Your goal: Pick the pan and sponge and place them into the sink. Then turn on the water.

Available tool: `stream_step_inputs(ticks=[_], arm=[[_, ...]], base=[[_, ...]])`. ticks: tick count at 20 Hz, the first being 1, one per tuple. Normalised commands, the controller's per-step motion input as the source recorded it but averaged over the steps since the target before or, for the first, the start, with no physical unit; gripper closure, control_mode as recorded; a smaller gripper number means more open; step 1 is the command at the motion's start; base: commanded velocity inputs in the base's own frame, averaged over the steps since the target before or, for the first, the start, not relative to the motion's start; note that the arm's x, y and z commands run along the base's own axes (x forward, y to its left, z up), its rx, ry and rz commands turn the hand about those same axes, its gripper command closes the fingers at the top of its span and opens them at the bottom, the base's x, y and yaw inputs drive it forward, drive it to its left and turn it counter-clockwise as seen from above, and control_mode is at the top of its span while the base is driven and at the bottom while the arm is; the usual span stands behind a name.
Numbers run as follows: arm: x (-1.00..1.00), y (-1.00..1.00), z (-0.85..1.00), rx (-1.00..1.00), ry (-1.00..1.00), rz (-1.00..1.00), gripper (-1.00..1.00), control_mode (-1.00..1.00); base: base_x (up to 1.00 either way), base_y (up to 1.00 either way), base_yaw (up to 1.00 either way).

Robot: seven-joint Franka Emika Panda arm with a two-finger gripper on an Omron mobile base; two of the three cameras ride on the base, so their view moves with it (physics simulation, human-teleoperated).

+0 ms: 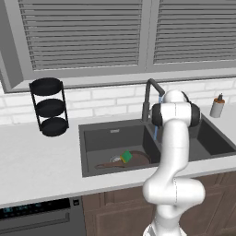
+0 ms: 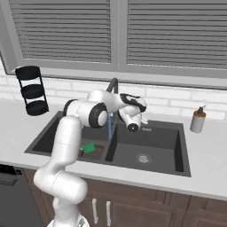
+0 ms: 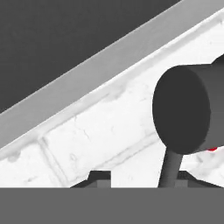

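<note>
The jaws (image 2: pixel 142 119) are open with a gap between them, close beside the tall dark gooseneck faucet (image 1: pixel 148 99) at the back of the wide dark grey double-bowl sink (image 2: pixel 177 165); the faucet's dark round handle (image 3: pixel 181 114) looms just ahead of them. A thin pale blue water stream (image 2: pixel 109 126) falls from the spout. The round dark-brown frying pan (image 1: pixel 138 159) lies in the sink's left bowl, the green and yellow sponge (image 1: pixel 126 156) resting on it. In the inspector's judgement, flow is established; any withdrawal should run straight back from the faucet without nudging the handle.
</note>
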Motion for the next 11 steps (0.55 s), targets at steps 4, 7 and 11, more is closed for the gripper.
stream_step_inputs(ticks=[4, 7, 11], arm=[[-0.52, -1.00, 0.63, 0.51, 0.00, 0.13, 1.00, -1.00], [-0.52, -1.00, 0.65, 0.52, 0.00, 0.15, 1.00, -1.00], [-0.64, -0.95, 0.45, 0.49, -0.01, 0.10, 1.00, -1.00]], base=[[0.00, 0.00, 0.00], [0.00, 0.00, 0.00], [0.00, 0.00, 0.00]])
